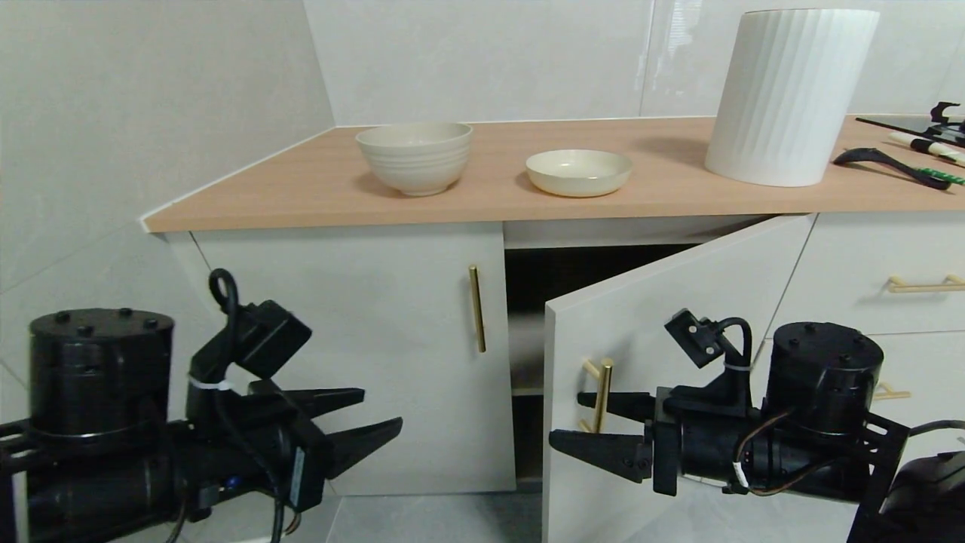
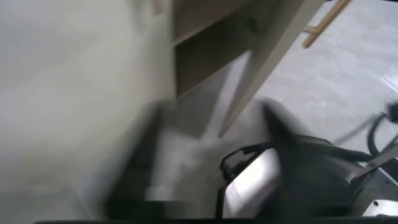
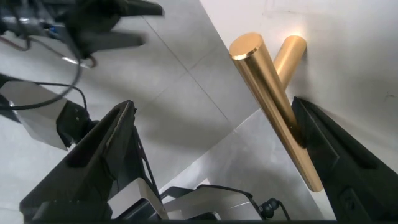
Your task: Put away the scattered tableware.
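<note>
Head: bowl (image 1: 414,157) near the counter's (image 1: 301,188) left end, dish (image 1: 578,171) mid-counter by the front edge; left gripper (image 1: 381,409) and right gripper (image 1: 565,418) both spread.
Left wrist: open door (image 2: 267,68) (much blurred).
Right wrist: handle (image 3: 277,106) between parted jaws.

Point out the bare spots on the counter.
Bare counter left of the bowl, behind the bowl and dish along the wall, and between dish and white cylinder. Crowded at the right end, where utensils lie.
</note>
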